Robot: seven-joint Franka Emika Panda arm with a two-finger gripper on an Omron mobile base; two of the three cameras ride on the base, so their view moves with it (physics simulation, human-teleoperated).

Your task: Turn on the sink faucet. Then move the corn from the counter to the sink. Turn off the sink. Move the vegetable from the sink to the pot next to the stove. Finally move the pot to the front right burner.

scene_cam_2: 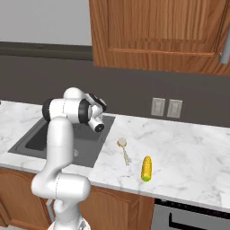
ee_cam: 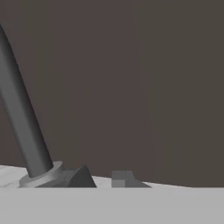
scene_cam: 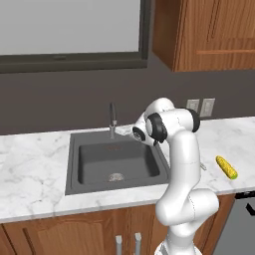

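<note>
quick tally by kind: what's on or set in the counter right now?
sink faucet: 1
sink: 1
corn: 1
spoon: 1
Total: 4

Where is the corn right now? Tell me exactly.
The corn lies on the white marble counter to the right of the sink, near the counter's front edge, with a spoon just to its left in the right base view.
</note>
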